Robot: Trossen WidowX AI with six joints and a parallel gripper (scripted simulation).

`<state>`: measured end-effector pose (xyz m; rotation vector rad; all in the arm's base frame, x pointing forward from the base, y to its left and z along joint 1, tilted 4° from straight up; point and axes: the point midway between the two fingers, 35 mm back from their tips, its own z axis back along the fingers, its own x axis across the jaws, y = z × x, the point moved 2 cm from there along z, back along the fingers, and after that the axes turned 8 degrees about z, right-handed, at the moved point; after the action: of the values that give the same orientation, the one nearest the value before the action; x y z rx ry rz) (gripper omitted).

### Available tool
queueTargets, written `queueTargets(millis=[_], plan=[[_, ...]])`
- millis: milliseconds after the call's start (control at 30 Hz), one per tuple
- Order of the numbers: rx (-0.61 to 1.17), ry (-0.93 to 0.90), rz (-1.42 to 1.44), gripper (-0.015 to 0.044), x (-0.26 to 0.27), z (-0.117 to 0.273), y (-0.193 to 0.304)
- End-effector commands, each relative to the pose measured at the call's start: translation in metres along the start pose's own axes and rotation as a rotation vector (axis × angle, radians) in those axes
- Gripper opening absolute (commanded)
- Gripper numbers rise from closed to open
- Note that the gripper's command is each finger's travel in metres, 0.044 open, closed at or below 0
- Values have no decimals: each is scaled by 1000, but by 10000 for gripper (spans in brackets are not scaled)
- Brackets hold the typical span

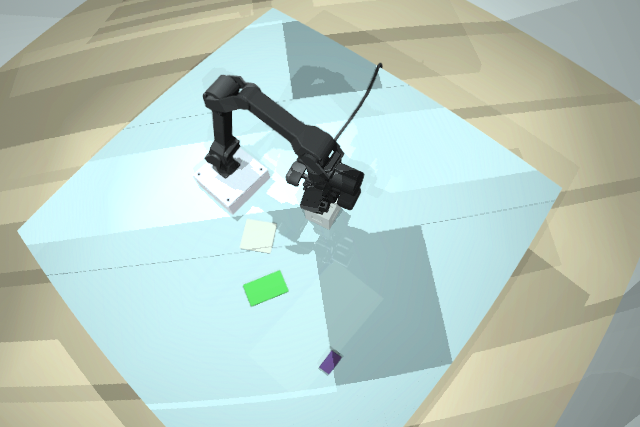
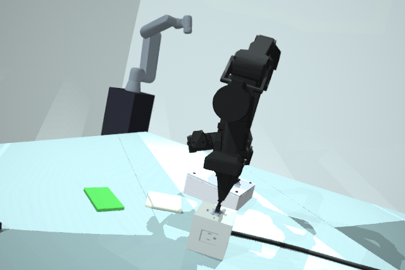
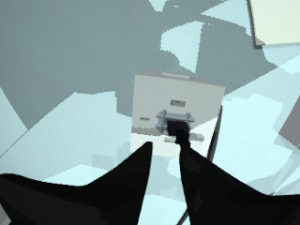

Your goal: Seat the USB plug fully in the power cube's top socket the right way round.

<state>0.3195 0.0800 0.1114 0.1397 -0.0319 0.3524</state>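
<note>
The arm hangs straight over the power cube [image 2: 209,233] so it can work the top socket from above. Its fingers stand slightly parted, gripping nothing, and the USB plug [image 3: 176,127] sits in the socket just beyond their tips.

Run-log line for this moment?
tool: open, empty | USB plug: in top socket of power cube, just beyond tool | seating: unclear
</note>
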Motion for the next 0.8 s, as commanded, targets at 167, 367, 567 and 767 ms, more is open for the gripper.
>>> queueTargets(millis=[167, 367, 567, 767], plan=[[2, 10, -1, 95, -2, -2, 0], [2, 10, -1, 95, -2, -2, 0], [0, 0, 0, 95, 0, 4, 0], [0, 0, 0, 95, 0, 10, 1]])
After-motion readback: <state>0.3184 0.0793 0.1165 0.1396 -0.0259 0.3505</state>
